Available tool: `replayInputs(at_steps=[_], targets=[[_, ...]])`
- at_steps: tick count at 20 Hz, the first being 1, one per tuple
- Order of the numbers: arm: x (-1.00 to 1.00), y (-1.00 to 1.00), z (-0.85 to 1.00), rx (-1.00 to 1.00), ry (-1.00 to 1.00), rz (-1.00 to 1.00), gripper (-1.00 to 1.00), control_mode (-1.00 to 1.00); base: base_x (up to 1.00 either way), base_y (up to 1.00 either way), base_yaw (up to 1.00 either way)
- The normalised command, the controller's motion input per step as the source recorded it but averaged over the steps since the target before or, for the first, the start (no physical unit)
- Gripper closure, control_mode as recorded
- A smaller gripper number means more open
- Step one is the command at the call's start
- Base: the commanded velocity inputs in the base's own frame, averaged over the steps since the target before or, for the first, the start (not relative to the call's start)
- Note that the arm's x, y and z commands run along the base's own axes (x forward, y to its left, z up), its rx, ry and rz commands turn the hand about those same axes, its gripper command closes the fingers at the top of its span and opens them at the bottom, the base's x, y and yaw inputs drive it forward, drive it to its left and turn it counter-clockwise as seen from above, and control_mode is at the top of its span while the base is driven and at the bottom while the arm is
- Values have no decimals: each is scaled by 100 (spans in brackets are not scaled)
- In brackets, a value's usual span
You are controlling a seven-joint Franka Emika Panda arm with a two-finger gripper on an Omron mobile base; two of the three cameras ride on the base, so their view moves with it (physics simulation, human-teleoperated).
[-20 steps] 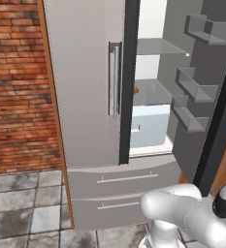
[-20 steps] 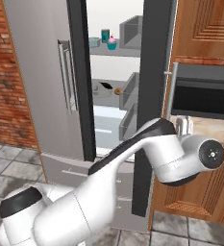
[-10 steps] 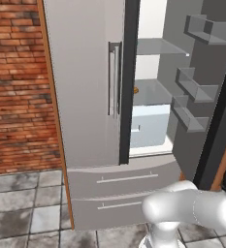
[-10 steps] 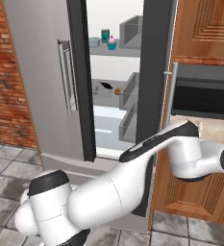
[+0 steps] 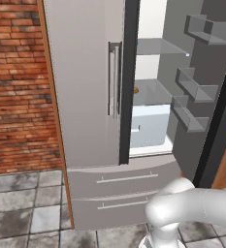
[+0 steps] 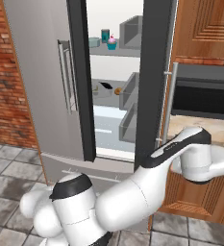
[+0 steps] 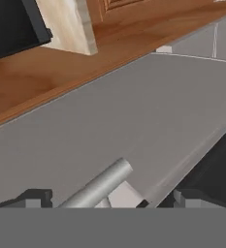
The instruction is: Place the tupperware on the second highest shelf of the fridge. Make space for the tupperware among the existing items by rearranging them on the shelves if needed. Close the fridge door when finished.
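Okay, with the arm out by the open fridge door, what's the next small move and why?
Probably ease the open claw forward onto the door handle: the hand view shows its tips astride the silver bar, empty, against the grey door. The tupperware's whereabouts I can't tell.

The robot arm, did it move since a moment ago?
Yes. In the right base view the arm has swung right, away from the open fridge interior and across toward the wooden cabinet beside it.

In the fridge, a cupcake and can sit on the upper shelf; an oven stands right of the open door.
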Motion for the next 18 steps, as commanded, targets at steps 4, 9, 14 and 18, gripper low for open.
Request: replayInputs(at_steps=[4, 9, 14, 18], targets=[[36, 15, -10, 11, 0, 11, -100, -100, 0, 0, 0], [36, 17, -12, 10, 0, 10, -100, -100, 0, 0, 0], [23, 19, -13, 8, 0, 10, -100, -100, 0, 0, 0], [2, 31, -16, 6, -3, 12, -100, -100, 0, 0, 0]])
